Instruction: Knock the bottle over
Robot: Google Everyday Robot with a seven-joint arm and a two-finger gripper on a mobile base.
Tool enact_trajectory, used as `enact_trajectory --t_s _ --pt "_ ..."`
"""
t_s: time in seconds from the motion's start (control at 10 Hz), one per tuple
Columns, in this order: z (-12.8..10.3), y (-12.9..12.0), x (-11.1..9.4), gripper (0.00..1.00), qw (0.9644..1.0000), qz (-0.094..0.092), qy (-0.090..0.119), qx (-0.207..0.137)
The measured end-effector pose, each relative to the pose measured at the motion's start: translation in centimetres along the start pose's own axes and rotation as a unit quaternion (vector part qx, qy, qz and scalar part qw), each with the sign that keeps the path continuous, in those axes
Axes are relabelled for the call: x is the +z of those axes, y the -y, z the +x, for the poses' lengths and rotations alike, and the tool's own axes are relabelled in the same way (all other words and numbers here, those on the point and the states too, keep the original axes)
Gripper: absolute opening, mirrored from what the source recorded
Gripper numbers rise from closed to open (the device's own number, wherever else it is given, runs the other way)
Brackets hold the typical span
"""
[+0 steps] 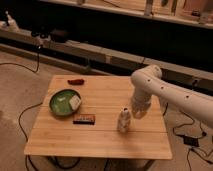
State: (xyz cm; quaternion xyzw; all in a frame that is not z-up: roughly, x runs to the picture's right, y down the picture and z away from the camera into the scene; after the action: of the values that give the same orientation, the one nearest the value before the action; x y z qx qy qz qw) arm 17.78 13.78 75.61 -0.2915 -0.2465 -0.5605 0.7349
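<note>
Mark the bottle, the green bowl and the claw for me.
bottle (124, 122): camera view, crinkled mid-body.
green bowl (57, 106): camera view, bare inner left part.
claw (135, 113): camera view, lower tip, close beside the bottle on its image-right side.

A wooden table (100, 142) holds a green bowl (61, 104) and a standing pale bottle (124, 121). The white arm's (165, 90) gripper (136, 112) hangs just beside the bottle.

From where I stand the gripper (136, 113) melts into the pale lower end of the arm (165, 92) just right of the bottle (124, 121), the arm itself runs off the right edge, and the dark flat thing (84, 119) near the green bowl (54, 104) is too blurred to name.
</note>
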Motion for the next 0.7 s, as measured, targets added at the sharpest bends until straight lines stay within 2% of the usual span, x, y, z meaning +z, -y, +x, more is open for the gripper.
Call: enact_trajectory --t_s 0.2,0.3,0.4,0.5,0.6,0.7 --pt "2.0 2.4 -1.9 0.0 0.9983 0.048 -0.02 0.024" --pt "2.2 3.5 -2.6 0.0 0.997 0.067 -0.017 0.033" --pt "1.6 4.8 -3.0 0.0 0.9956 0.083 -0.004 0.043" --pt "0.6 5.8 -3.1 0.0 0.9954 0.085 0.007 0.043" --pt "-0.9 6.4 -2.6 0.0 0.9962 0.077 0.019 0.037" --pt "-2.8 6.4 -1.7 0.0 0.9972 0.06 0.036 0.028"
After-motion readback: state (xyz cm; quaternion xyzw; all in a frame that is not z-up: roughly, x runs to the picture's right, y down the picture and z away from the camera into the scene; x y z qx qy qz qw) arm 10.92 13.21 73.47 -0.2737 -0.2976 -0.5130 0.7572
